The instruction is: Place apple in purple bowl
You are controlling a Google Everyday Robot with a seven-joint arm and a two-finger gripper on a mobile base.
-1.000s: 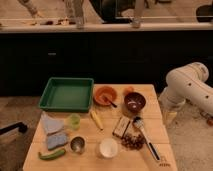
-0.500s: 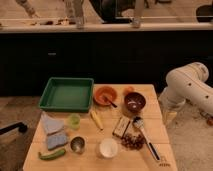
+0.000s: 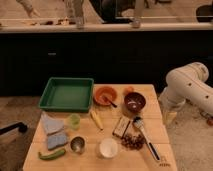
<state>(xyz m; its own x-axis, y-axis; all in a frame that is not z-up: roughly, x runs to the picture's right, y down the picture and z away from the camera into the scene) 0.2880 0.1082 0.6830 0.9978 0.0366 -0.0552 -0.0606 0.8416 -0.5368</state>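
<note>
Gripper (image 3: 170,116) seen at end of white arm (image 3: 187,86), held well above table height beside right edge of table (image 3: 152,112); open or closed cannot be told. Far to its left, green tray (image 3: 66,93); nearer, orange bowl (image 3: 105,95); then apple (image 3: 129,90), set on table just behind purple bowl (image 3: 135,102), nearest gripper. Apple not yet grasped; reach, pick and placing judged all left.
</note>
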